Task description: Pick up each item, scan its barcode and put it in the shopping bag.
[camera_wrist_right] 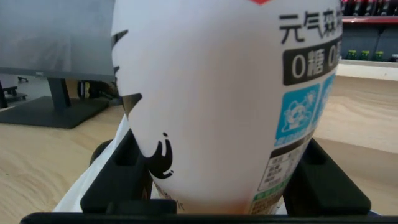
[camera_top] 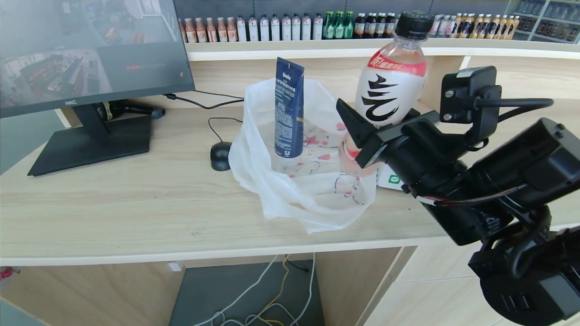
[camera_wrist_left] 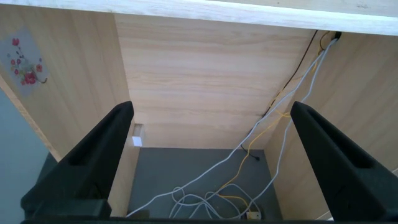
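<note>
My right gripper (camera_top: pixel 362 136) is shut on a clear drink bottle (camera_top: pixel 392 86) with a black cap and a white, red and black label. It holds the bottle upright, over the right part of the white shopping bag (camera_top: pixel 303 181) on the wooden counter. The bottle's label (camera_wrist_right: pixel 211 93) sits close between the black fingers (camera_wrist_right: pixel 118 174). A dark blue tube (camera_top: pixel 288 108) stands upright inside the bag. My left gripper (camera_wrist_left: pixel 211 155) is in front of the counter, open, with nothing between its fingers and cables behind it.
A monitor (camera_top: pixel 86 50) on a black stand occupies the counter's left. A black mouse (camera_top: pixel 220 155) lies beside the bag, its cable running back. A small white box (camera_top: pixel 390 179) sits behind my right gripper. A shelf of bottles (camera_top: pixel 317 25) lines the back.
</note>
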Available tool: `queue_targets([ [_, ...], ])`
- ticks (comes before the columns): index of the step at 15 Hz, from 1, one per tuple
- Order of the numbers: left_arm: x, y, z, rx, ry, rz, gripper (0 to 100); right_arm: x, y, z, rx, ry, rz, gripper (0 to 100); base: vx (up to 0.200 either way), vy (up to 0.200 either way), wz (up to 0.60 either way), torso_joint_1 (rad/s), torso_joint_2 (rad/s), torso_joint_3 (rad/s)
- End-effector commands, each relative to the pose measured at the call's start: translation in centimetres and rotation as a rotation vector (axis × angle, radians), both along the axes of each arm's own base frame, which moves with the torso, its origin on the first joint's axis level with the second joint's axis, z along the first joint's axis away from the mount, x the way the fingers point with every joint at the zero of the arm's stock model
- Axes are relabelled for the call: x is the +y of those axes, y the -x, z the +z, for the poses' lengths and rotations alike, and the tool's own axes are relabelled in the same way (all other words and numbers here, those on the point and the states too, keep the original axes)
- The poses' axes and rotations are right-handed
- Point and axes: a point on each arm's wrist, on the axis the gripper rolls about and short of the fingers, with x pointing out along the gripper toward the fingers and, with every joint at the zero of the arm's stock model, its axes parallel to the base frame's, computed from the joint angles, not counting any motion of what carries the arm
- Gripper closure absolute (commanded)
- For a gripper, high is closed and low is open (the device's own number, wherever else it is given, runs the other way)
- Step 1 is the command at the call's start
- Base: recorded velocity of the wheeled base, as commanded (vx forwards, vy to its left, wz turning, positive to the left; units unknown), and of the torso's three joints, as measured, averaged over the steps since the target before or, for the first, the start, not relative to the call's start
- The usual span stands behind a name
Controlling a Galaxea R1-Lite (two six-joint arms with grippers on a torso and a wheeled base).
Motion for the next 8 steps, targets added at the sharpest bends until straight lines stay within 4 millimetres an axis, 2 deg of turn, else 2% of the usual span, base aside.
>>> queue_targets([
  [1,0.0,0.0,0.0,0.000,0.000,0.001,0,0.3,-0.5,1.4,0.002,-0.018,0.010,100,0.000,0.000,0.00,0.000,0.00,0.000],
  [4,0.0,0.0,0.0,0.000,0.000,0.001,0,1.4,-1.8,3.1,0.056,0.002,0.037,100,0.000,0.000,0.00,0.000,0.00,0.000],
  [8,0.0,0.0,0.0,0.000,0.000,0.001,0,2.4,-4.5,2.6,0.095,0.021,0.045,100,0.000,0.000,0.00,0.000,0.00,0.000],
])
